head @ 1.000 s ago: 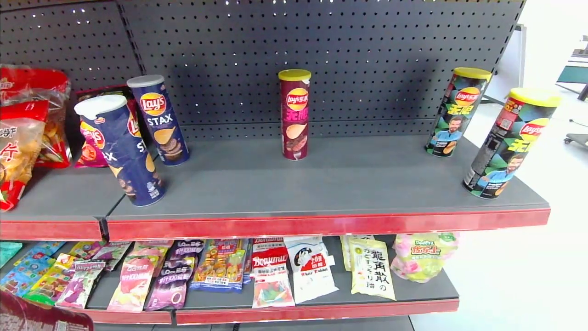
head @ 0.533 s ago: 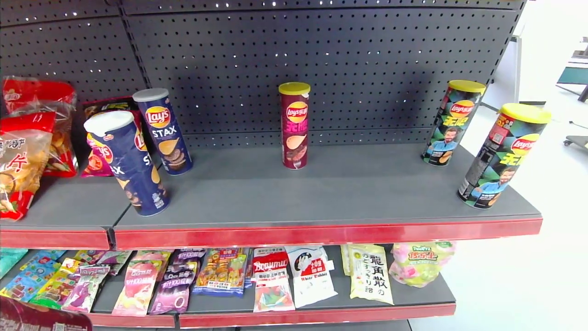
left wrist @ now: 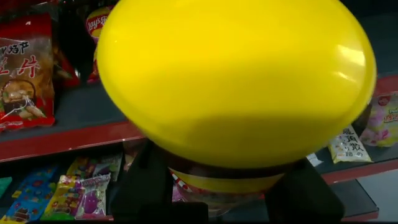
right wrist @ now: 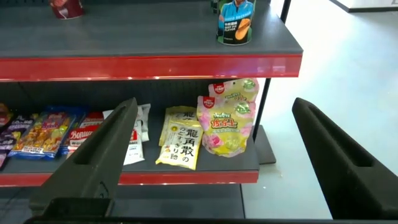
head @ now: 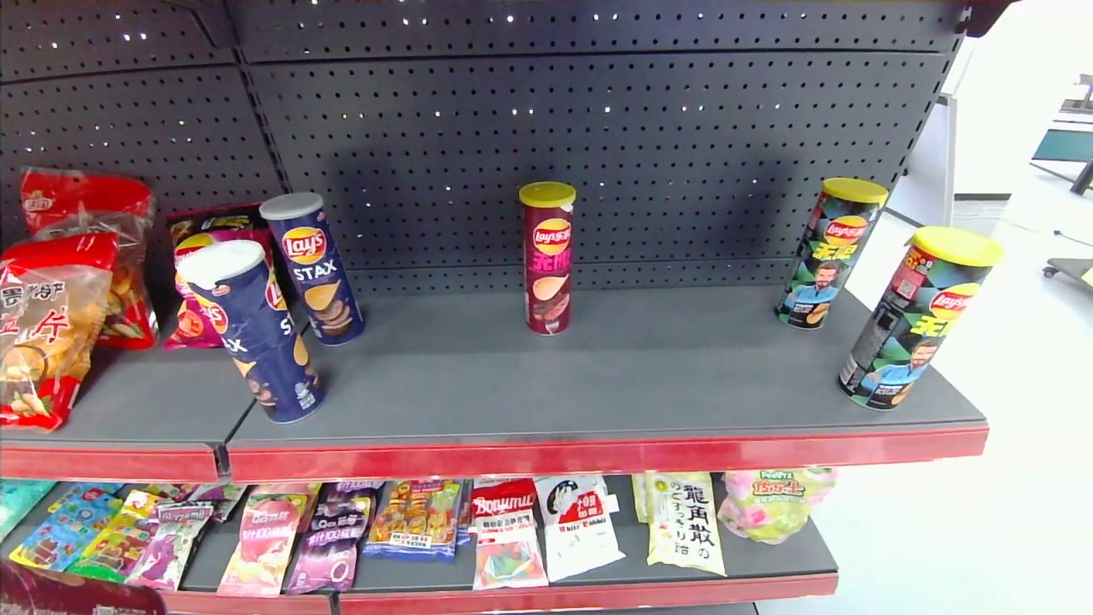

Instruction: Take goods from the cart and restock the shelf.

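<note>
My left gripper (left wrist: 224, 196) is shut on a chip can with a yellow lid (left wrist: 236, 81); its dark fingers (left wrist: 146, 183) flank the can's body just below the lid. The can is held in front of the shelf's red front edge (left wrist: 62, 142). On the grey upper shelf (head: 598, 384) stand two blue cans (head: 252, 329), a maroon can (head: 547, 256) with a yellow lid, and two green-black cans (head: 918, 316). My right gripper (right wrist: 214, 106) is open and holds nothing, facing the shelf's right end below the nearest green-black can (right wrist: 235, 22).
Red snack bags (head: 51, 290) fill the shelf's left end. The shelf has wide bare stretches on either side of the maroon can. The lower shelf (head: 768, 555) holds several candy bags, among them a pink-green bag (right wrist: 227, 124). Open floor lies right of the shelf.
The whole head picture has shifted downward, so the camera has moved. The cans on the shelf keep their places relative to each other.
</note>
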`<state>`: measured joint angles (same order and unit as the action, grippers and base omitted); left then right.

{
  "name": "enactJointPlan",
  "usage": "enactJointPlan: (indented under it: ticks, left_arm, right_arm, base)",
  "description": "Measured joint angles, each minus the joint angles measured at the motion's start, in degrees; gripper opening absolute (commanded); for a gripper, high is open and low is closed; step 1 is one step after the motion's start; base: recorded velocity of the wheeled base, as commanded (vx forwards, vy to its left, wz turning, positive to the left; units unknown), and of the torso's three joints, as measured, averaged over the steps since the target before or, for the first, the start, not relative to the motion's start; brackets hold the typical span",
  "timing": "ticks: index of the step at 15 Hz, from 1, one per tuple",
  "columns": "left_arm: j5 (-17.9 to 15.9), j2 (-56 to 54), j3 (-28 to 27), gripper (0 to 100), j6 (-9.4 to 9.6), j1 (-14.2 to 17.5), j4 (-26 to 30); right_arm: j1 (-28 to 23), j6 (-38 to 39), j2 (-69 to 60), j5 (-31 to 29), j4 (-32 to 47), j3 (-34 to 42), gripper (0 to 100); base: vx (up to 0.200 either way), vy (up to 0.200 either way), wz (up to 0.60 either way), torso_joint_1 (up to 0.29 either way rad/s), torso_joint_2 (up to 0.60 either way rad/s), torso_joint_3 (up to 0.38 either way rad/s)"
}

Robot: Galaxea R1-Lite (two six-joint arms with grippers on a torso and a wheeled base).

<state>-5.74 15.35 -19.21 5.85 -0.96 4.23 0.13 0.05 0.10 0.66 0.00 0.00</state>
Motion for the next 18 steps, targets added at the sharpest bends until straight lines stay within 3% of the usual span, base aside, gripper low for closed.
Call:
enactJointPlan:
  ticks: [4, 5, 6, 7, 11, 15, 18]
  left_arm:
    - [2.71, -1.68, 0.11, 0, 0.61, 0.04, 2.08]
    - [2.95, -1.95, 0.15, 0, 1.97, 0.04, 2.58]
    - [3.61, -2.07, 0.15, 0, 5.06, 0.02, 3.02]
    - [4.19, -2.12, 0.22, 0, 6.41, 0.02, 3.38]
    - [4.38, -2.05, 0.17, 0, 6.73, -0.02, 3.62]
    - [3.97, -1.82, 0.15, 0, 6.70, -0.02, 3.57]
    - [3.78, -1.88, 0.72, 0, 7.34, -0.18, 3.49]
  right_arm:
    - [0.05, -0.10, 0.00, 0.12, 0.00, 0.00, 100]
    - [0.05, 0.05, 0.00, 0.07, 0.00, 0.00, 100]
    - [0.05, 0.05, 0.00, 0.05, 0.00, 0.00, 100]
    - [0.05, 0.09, 0.00, 0.02, 0.00, 0.00, 100]
    - [0.00, 0.13, 0.00, 0.02, 0.00, 0.00, 100]
    - [0.07, 0.05, 0.00, 0.00, 0.02, 0.00, 100]
    - [-0.02, -0.02, 0.00, 0.02, -0.02, 0.00, 100]
  base:
    - [0.000, 0.000, 0.00, 0.000, 0.00, 0.000]
    - [0.000, 0.000, 0.00, 0.000, 0.00, 0.000]
    - [0.000, 0.000, 0.00, 0.000, 0.00, 0.000]
    - [0.000, 0.000, 0.00, 0.000, 0.00, 0.000]
    - [0.000, 0.000, 0.00, 0.000, 0.00, 0.000]
    - [0.000, 0.200, 0.00, 0.002, 0.00, 0.004]
    - [0.000, 0.000, 0.00, 0.000, 0.00, 0.000]
